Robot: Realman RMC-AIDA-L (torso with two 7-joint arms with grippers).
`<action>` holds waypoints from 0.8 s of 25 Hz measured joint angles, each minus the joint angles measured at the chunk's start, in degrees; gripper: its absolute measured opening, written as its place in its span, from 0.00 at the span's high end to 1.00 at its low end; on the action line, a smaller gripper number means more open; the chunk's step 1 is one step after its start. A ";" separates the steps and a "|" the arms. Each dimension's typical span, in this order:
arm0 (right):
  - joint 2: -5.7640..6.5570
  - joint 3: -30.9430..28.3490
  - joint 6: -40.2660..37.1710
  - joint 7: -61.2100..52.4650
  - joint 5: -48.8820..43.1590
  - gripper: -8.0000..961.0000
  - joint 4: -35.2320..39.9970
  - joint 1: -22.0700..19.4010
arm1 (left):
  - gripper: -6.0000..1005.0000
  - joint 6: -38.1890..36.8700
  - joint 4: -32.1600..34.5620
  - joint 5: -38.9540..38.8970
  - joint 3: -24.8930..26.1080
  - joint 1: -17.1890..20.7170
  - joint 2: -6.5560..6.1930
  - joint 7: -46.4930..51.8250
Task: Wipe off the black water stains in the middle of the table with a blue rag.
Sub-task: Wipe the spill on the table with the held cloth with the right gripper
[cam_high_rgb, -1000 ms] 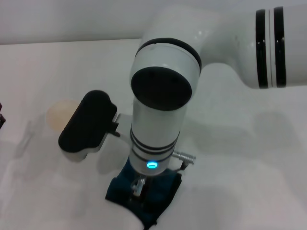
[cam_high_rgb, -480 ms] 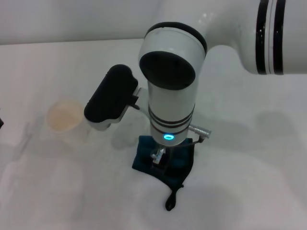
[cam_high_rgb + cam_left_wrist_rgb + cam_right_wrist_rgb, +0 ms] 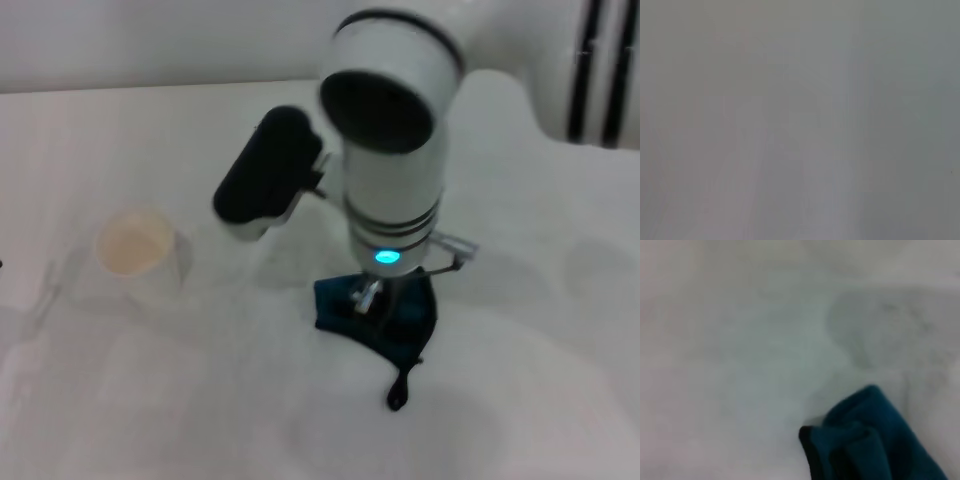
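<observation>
One arm, the right, reaches in from the upper right of the head view and points straight down at the blue rag (image 3: pixel 385 322), which lies just right of centre on the white table (image 3: pixel 200 400). Its right gripper (image 3: pixel 368 297) sits on the cloth, the fingers pinched on it. A pale paper cup (image 3: pixel 135 248) stands well apart at the left. The black water stains are not visible.
</observation>
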State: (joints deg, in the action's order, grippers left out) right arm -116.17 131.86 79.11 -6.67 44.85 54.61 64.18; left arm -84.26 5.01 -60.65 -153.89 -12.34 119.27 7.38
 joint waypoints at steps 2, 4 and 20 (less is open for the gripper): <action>0.05 -6.32 3.65 1.86 -5.96 0.93 3.62 -4.42 | 0.12 -0.01 0.00 0.00 0.00 0.04 -0.02 0.00; 0.10 -11.35 6.75 3.69 -10.89 0.93 6.88 -8.40 | 0.12 -0.04 0.00 -0.25 0.00 -0.07 -0.10 0.04; 0.77 -28.10 15.09 14.92 -22.80 0.93 15.38 -24.95 | 0.12 -0.14 -0.38 -1.41 -0.01 -1.10 -0.35 0.49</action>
State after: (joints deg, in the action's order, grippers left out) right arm -115.41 103.76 94.20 8.25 22.06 69.99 39.24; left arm -84.39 4.63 -62.06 -153.90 -13.44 118.92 7.87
